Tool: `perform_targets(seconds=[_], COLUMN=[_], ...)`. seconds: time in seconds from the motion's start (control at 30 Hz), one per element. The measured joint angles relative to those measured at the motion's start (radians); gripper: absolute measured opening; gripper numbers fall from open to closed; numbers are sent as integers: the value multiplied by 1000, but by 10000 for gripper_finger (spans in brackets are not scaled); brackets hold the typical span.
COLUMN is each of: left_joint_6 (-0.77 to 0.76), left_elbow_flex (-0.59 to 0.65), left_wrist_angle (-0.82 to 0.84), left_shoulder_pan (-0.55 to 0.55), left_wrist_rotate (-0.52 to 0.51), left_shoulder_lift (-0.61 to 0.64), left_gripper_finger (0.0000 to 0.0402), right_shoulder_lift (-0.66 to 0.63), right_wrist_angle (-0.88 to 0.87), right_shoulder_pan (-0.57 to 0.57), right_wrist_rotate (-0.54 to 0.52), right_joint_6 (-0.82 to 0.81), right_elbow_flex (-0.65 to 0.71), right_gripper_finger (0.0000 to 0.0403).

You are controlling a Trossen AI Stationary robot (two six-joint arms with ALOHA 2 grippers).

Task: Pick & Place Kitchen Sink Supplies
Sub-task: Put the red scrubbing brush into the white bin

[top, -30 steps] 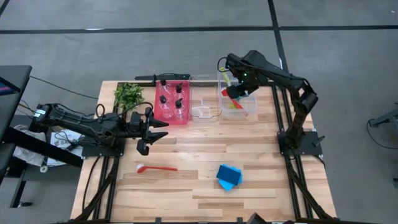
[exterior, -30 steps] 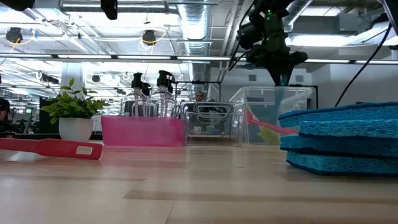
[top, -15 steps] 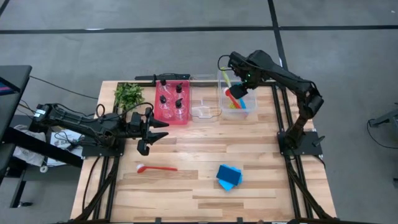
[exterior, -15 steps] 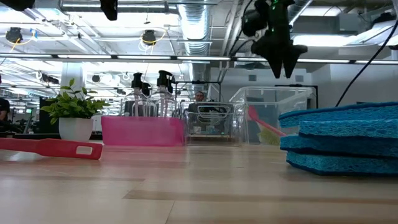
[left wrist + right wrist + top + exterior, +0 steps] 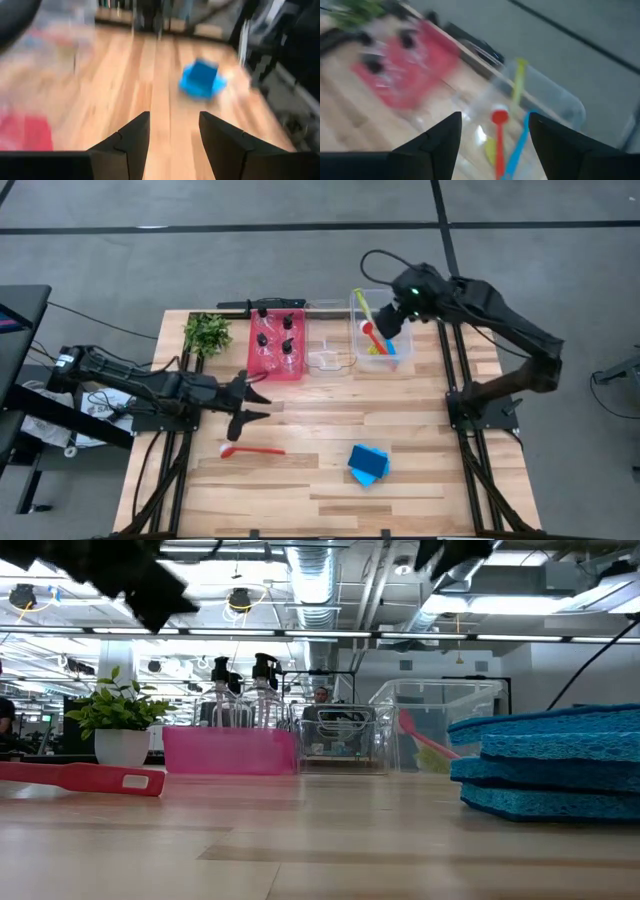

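open tabletop (image 5: 300,415) centre, bins (image 5: 277,345) crowding far edge

A pale wooden worktop (image 5: 400,440) of butcher-block planks stands on a grey floor (image 5: 300,260) crossed by dark lines into large squares. At the left edge a dark desk (image 5: 20,310) juts in, and a black cable (image 5: 100,320) trails over the floor beside it. Seen level from the worktop, the room behind has an open ceiling with a large silver duct (image 5: 315,590), pipes and bright strip lights (image 5: 560,605).
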State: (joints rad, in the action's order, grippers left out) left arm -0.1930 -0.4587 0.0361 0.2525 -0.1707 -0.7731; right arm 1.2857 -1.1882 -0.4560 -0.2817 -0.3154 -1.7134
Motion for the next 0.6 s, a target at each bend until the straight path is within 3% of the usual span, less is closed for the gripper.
perform_targets(seconds=[0.33,0.47,0.6], left_joint_6=[-107,-164,-234], left_elbow_flex=[0,0,0], left_wrist_angle=[326,341,338], left_shoulder_pan=[116,184,273], left_wrist_rotate=[21,100,105], left_shoulder_lift=[-14,-76,-172], left_gripper_finger=[172,172,172], right_shoulder_lift=[-85,-74,-48], right_wrist_angle=[25,25,22], right_shoulder_pan=[185,239,278], right_wrist_rotate=[0,0,1], right_joint_6=[26,27,27], right_elbow_flex=[0,0,0], right_gripper_finger=[225,225,225])
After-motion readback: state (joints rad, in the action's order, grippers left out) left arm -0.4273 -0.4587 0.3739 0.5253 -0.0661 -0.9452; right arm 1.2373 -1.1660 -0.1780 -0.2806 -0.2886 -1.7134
